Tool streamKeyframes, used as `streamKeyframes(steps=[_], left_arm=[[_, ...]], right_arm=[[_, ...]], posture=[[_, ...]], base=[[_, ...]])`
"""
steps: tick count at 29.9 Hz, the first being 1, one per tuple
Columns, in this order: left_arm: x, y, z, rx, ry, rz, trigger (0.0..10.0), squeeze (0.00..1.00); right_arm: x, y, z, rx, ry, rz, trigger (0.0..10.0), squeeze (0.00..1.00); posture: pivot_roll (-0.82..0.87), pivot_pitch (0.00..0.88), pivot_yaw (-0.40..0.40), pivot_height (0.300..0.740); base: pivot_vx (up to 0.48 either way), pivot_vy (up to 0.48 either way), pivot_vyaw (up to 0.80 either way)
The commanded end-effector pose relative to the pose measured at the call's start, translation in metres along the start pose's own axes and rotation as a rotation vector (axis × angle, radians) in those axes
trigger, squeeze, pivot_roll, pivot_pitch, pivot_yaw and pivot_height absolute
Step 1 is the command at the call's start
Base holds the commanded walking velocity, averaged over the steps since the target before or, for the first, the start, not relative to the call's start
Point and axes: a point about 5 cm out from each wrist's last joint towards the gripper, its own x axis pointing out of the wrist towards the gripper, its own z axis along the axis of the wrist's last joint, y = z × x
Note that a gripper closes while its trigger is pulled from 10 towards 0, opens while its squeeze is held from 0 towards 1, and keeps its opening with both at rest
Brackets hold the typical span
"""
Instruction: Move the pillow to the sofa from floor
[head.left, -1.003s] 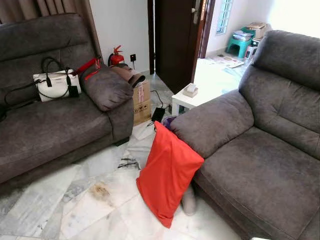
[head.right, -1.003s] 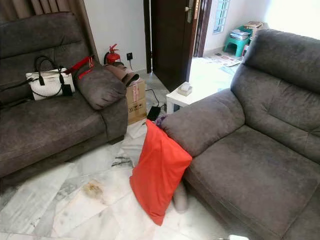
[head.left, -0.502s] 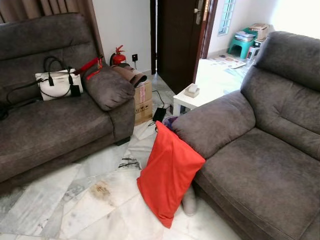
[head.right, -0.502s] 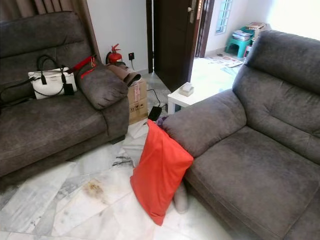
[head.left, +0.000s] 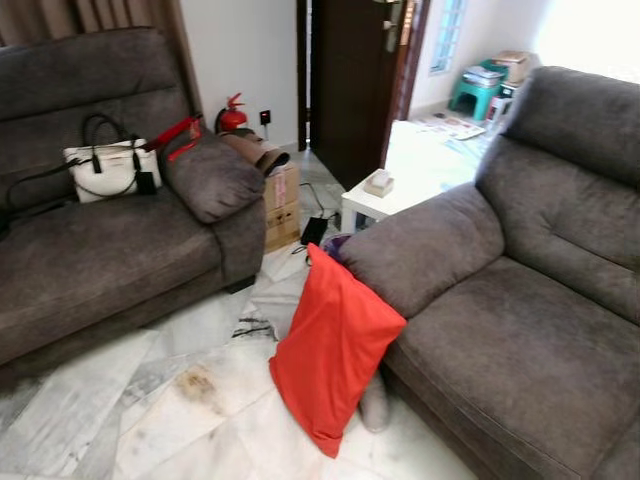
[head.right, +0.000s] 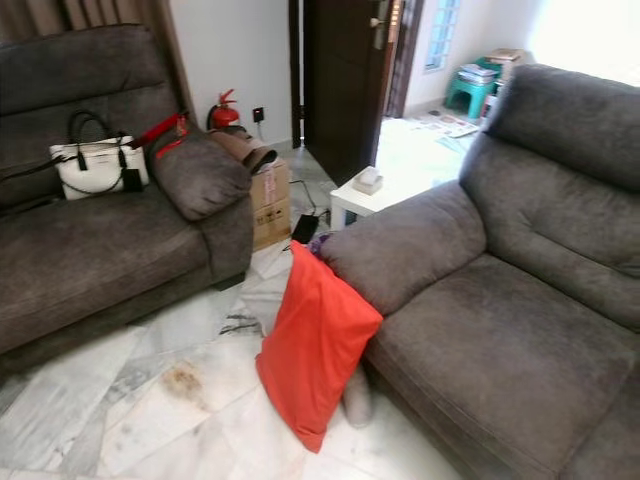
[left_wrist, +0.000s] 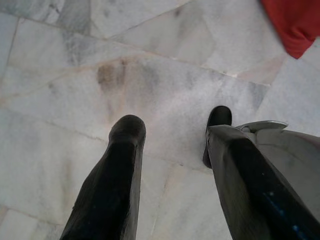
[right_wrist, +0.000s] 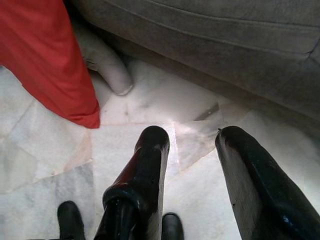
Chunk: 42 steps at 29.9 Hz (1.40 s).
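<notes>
Red pillow (head.left: 335, 355) covers most of a grey object (head.left: 376, 402) on the floor behind it; can't tell what that is. Right sofa (head.left: 520, 330) is cut off by the frame's right and bottom edges, left sofa (head.left: 90, 250) by the left edge. Clutter on the green stool (head.left: 478, 88) past the doorway is too small to identify. Left wrist view catches just a pillow corner.

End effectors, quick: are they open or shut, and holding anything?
Left end effector: open, holding nothing, above the floor.
Right end effector: open, holding nothing, near the pillow.
</notes>
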Motion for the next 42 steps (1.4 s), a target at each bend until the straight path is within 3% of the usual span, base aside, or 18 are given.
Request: streamKeyframes(steps=[1, 3, 7, 13, 23, 33, 42], left_arm=[[0.000, 0.002, -0.002, -0.004, 0.009, 0.010, 10.0, 0.00], [0.000, 0.003, -0.001, -0.009, 0.002, 0.015, 10.0, 0.00], [-0.001, 0.003, -0.001, -0.008, 0.003, 0.013, 10.0, 0.00], [-0.001, 0.003, 0.004, -0.003, -0.048, -0.002, 10.0, 0.00], [-0.002, 0.009, 0.000, 0.007, -0.019, 0.003, 10.0, 0.00], [0.001, 0.011, 0.010, 0.005, -0.045, 0.016, 10.0, 0.00], [0.001, 0.012, 0.012, 0.010, -0.047, 0.022, 10.0, 0.00]], right_arm=[[0.005, 0.013, 0.005, -0.020, 0.000, 0.036, 10.0, 0.00], [0.006, 0.023, 0.007, -0.037, 0.002, 0.067, 10.0, 0.00], [0.006, 0.027, 0.004, 0.000, 0.025, 0.091, 10.0, 0.00], [0.005, 0.025, -0.003, -0.016, 0.061, 0.098, 10.0, 0.00], [0.003, 0.027, -0.011, -0.026, 0.097, 0.101, 10.0, 0.00], [0.002, 0.031, -0.014, -0.038, 0.112, 0.104, 10.0, 0.00], [0.001, 0.032, -0.017, -0.012, 0.133, 0.097, 10.0, 0.00]], posture=[[0.15, 0.000, 0.021, 0.740], [0.16, 0.000, 0.021, 0.740], [0.16, 0.000, 0.018, 0.740], [0.16, 0.000, 0.020, 0.740], [0.16, 0.000, 0.028, 0.740], [0.18, 0.000, 0.041, 0.740], [0.18, 0.000, 0.045, 0.740]], base=[[0.000, 0.000, 0.80], [0.000, 0.000, 0.80], [0.129, 0.000, 0.53], [0.141, 0.000, 0.00], [0.000, 0.000, 0.00], [0.000, 0.000, 0.00], [0.259, 0.000, 0.24]])
